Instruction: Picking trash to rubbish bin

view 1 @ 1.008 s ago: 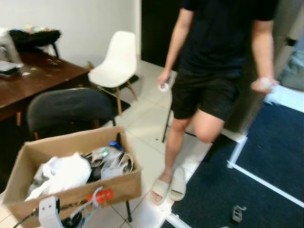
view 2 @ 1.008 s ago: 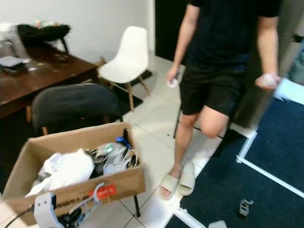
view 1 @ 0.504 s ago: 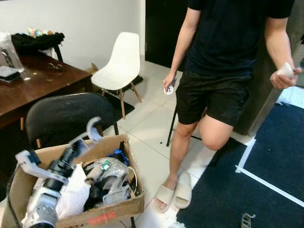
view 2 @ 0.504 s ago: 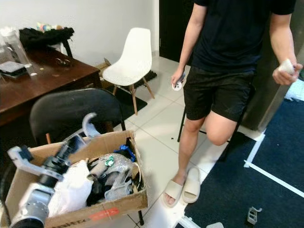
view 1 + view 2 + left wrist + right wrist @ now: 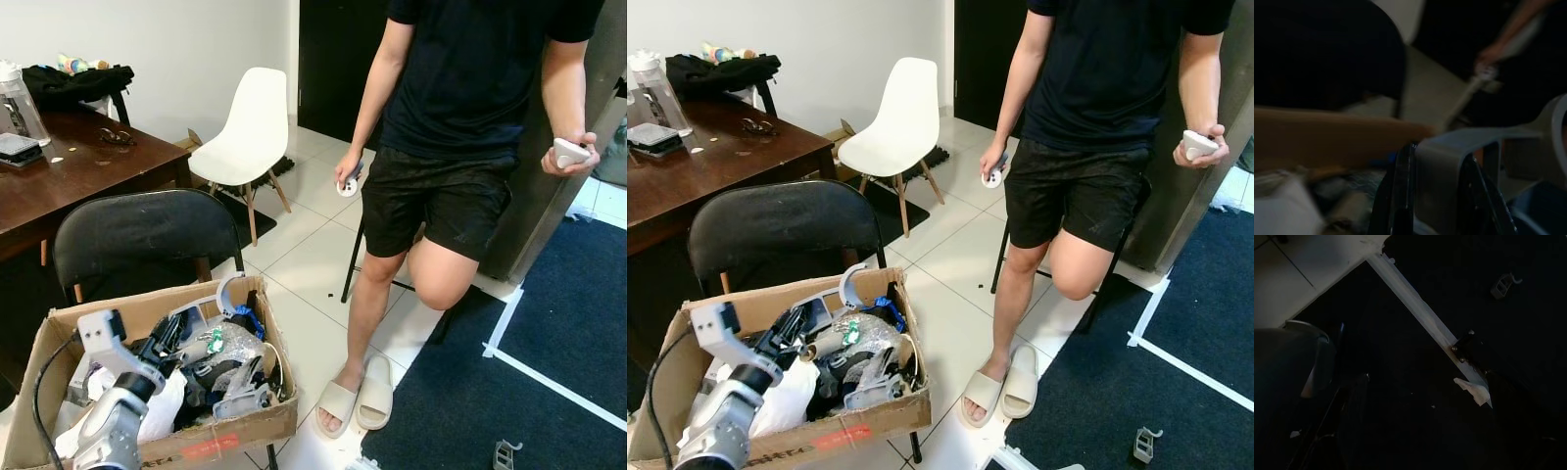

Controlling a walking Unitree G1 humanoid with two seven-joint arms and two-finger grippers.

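A cardboard box (image 5: 257, 423) full of mixed trash rests on the seat of a black chair (image 5: 137, 240) and serves as the bin. My left gripper (image 5: 179, 330) reaches over the box's trash, shut on a grey plastic hook piece (image 5: 227, 293) whose curled end points toward the far rim. In the left wrist view the grey piece (image 5: 1449, 152) sits clamped between the two black fingers (image 5: 1399, 196). White bags and silvery wrappers (image 5: 230, 343) lie under the gripper. My right arm hangs idle over dark carpet, where a crumpled white scrap (image 5: 1472, 389) lies by a white tape line.
A person (image 5: 460, 117) stands close on the right in slippers, one knee raised, a white controller in each hand. A white chair (image 5: 245, 127) and a brown table (image 5: 69, 176) stand behind the box. A small grey hook (image 5: 502, 454) lies on the dark blue carpet.
My left arm lifted the grey hook piece from below the box's front, swung it high over the box, then lowered it onto the trash. The camera also rose slightly.
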